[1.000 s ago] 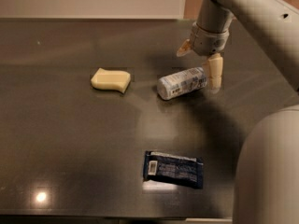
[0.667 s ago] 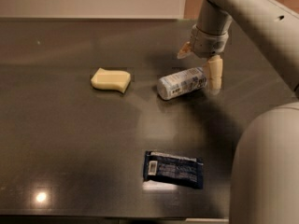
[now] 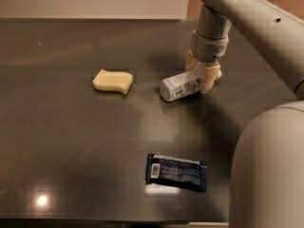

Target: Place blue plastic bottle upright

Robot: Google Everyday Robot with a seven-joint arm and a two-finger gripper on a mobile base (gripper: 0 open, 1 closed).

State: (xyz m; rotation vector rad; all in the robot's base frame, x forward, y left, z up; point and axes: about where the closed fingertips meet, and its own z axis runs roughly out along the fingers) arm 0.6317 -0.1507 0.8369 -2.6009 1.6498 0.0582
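The blue plastic bottle (image 3: 179, 85) lies on its side on the dark table (image 3: 71, 141), right of the middle, with its base end pointing left and toward me. My gripper (image 3: 201, 71) has come down from above over the bottle's right end. Its cream fingers (image 3: 210, 78) stand on either side of that end and are still closing on it. The bottle's cap shows just right of the fingers.
A pale yellow sponge (image 3: 112, 80) lies to the left of the bottle. A flat dark-blue snack wrapper (image 3: 176, 172) lies near the front edge. My grey arm and body (image 3: 270, 170) fill the right side. A light wall runs along the table's far edge.
The gripper has come down and its fingers have begun to draw together around the bottle's right end. The bottle, sponge and wrapper have stayed in place.
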